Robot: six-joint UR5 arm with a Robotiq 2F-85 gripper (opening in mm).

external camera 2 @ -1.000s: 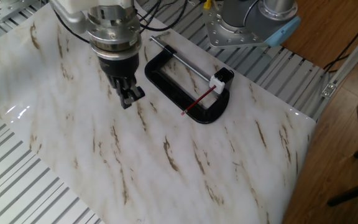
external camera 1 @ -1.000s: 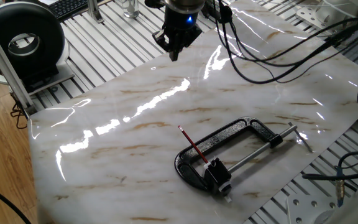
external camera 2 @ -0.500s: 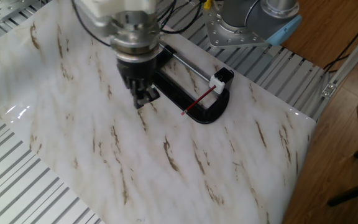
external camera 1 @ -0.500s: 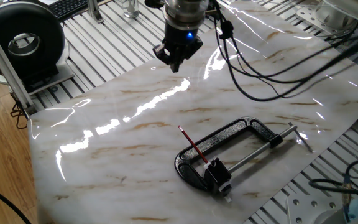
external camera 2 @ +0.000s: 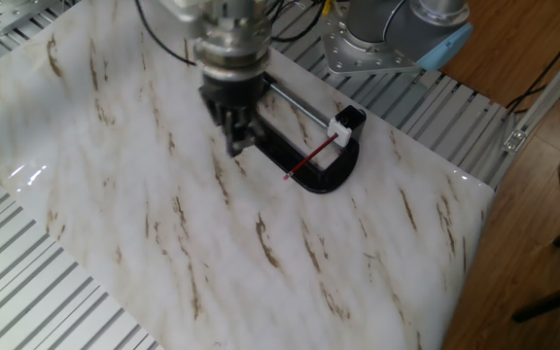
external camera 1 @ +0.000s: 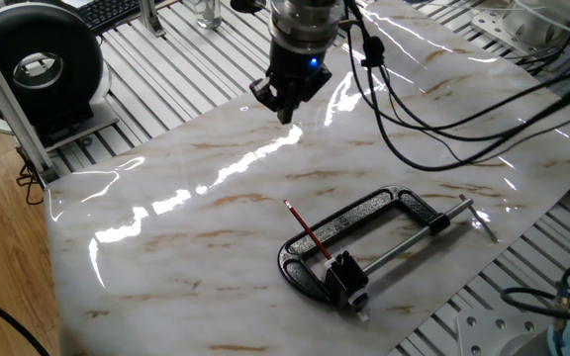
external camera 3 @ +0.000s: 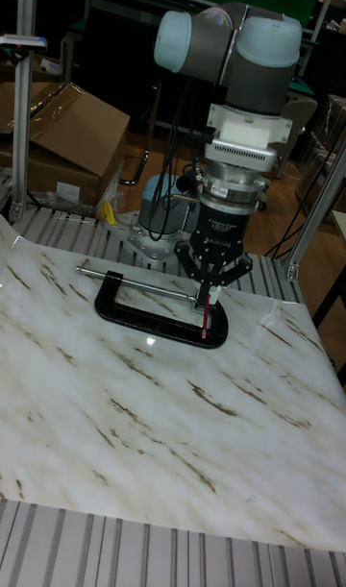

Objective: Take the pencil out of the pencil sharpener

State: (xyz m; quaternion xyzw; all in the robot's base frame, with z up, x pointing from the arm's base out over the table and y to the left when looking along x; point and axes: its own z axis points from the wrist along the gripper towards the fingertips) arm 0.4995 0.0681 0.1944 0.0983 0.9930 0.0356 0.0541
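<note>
The thin red pencil (external camera 1: 307, 230) lies slanted across the black C-clamp (external camera 1: 364, 220), its lower end stuck in the small black pencil sharpener (external camera 1: 347, 276). From the other side, the pencil (external camera 2: 311, 159) runs down-left from the sharpener (external camera 2: 349, 123). My gripper (external camera 1: 286, 107) hangs in the air well behind the clamp, fingers drawn together to a point and holding nothing. In the other fixed view the gripper (external camera 2: 238, 145) overlaps the clamp's left part. The tall view shows the gripper (external camera 3: 206, 292) above the pencil (external camera 3: 205, 320); the sharpener is hidden there.
The clamp's silver screw rod (external camera 1: 414, 241) points toward the marble board's right edge (external camera 1: 522, 237). A black round device (external camera 1: 38, 65) stands off the board at the far left. Cables (external camera 1: 433, 94) trail from the arm over the back. The robot base (external camera 2: 387, 34) sits behind the clamp.
The gripper has travelled sideways over the board toward the clamp and pencil, its fingers still together. The pencil, sharpener and clamp have not moved.
</note>
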